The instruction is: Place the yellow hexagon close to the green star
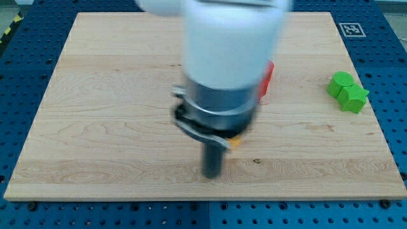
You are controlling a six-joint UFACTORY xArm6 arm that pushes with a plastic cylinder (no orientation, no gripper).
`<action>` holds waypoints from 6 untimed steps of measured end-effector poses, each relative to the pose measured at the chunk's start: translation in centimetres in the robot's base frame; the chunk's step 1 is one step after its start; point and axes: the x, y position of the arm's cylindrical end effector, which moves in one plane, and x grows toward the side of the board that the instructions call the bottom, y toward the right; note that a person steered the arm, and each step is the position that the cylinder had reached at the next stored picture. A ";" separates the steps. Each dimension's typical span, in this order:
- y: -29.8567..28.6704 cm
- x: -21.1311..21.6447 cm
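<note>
My tip [210, 175] rests on the wooden board [95, 127] near the view's bottom centre. A small sliver of a yellow block [234, 142] shows just right of the rod, mostly hidden behind the arm; its shape cannot be made out. Two touching green blocks lie near the board's right edge, far to the right of my tip; one is round and the one in front of it is clearly a star. The arm's white and grey body [222, 63] covers the board's middle.
A red block [267, 80] peeks out from behind the arm's right side, above the yellow sliver. A marker tag [351, 29] sits at the board's top right corner. Blue perforated table [394, 76] surrounds the board.
</note>
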 end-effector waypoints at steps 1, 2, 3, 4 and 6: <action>-4.2 -3.6; -0.4 -4.7; 4.1 -4.6; 7.1 -3.8; 13.0 -3.6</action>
